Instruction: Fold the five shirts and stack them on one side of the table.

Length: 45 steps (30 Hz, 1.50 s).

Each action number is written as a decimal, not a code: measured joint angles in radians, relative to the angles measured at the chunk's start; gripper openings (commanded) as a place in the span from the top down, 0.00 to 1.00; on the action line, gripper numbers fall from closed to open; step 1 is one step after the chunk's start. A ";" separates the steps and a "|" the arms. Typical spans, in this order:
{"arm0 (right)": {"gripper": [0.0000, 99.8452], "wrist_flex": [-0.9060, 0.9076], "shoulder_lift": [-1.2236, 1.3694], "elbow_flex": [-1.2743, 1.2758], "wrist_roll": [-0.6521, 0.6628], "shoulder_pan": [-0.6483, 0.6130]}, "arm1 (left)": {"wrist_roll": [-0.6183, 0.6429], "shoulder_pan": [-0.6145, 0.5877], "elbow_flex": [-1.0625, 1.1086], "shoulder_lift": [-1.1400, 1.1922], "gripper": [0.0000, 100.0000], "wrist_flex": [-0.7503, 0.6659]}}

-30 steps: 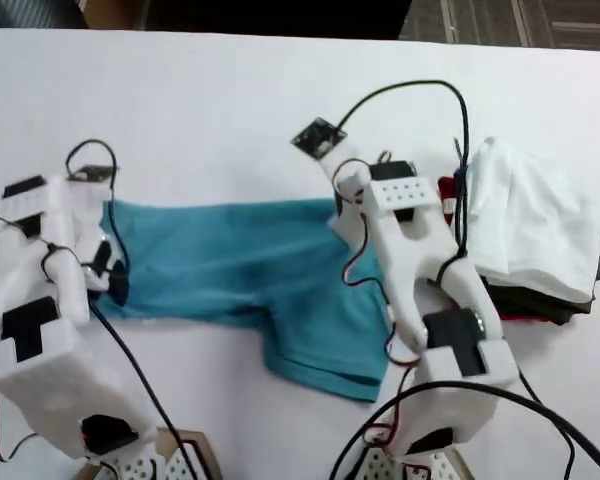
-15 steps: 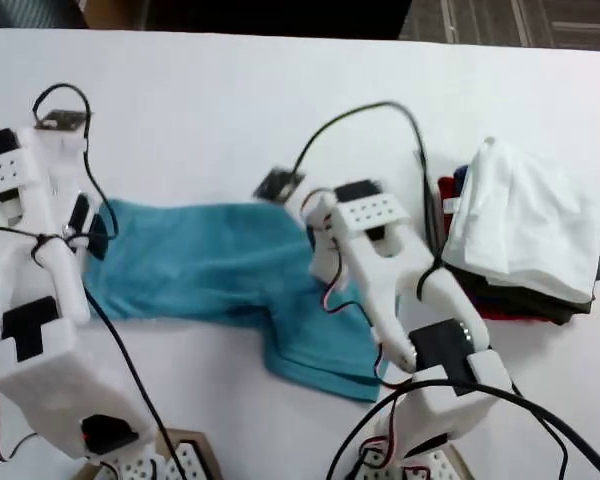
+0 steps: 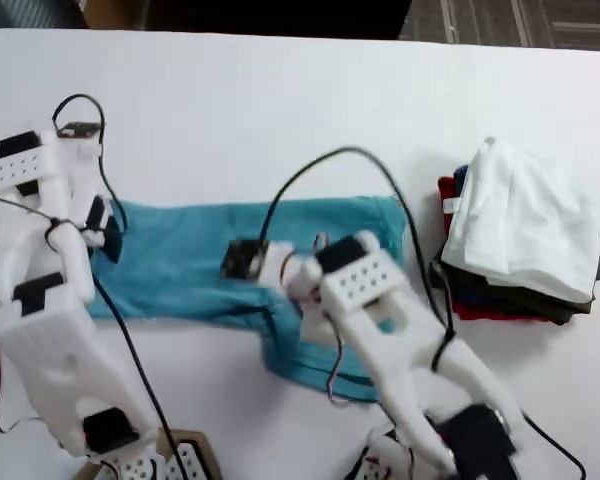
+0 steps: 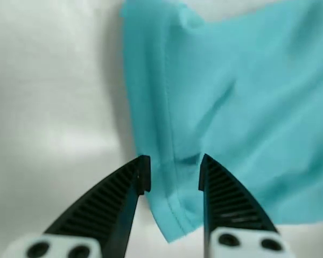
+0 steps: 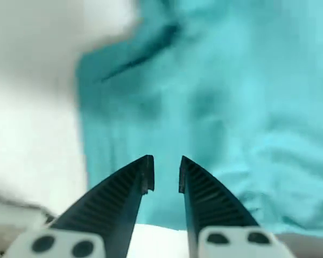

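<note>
Black ridged jaws of my left claw (image 4: 174,172) stand apart, released, and the hemmed edge of the teal shirt (image 4: 242,97) shows between them. My right claw (image 5: 166,173) is released too, its jaws parted by a narrow gap over the middle of the same shirt. In the high view I see the teal shirt (image 3: 180,262) lying across the white table (image 3: 280,100), my left arm at one end and my right arm over its centre. Well apart, at the table's right side, sits a pile of folded shirts (image 3: 525,225), white on top, dark and red beneath.
</note>
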 measured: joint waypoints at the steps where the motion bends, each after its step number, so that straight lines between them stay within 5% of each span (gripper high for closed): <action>1: 0.86 -0.002 -0.025 0.031 0.000 -0.021 | 0.003 0.000 -0.023 0.018 0.82 0.000; 27: 0.80 -0.235 -0.052 0.351 -0.044 -0.163 | 0.034 0.000 -0.201 0.109 0.82 0.063; 34: 0.99 -0.224 0.117 0.241 -0.061 -0.130 | 0.034 0.000 -0.201 0.109 0.82 0.063; 45: 0.98 -0.206 0.221 0.141 -0.060 -0.124 | 0.034 0.000 -0.201 0.109 0.82 0.063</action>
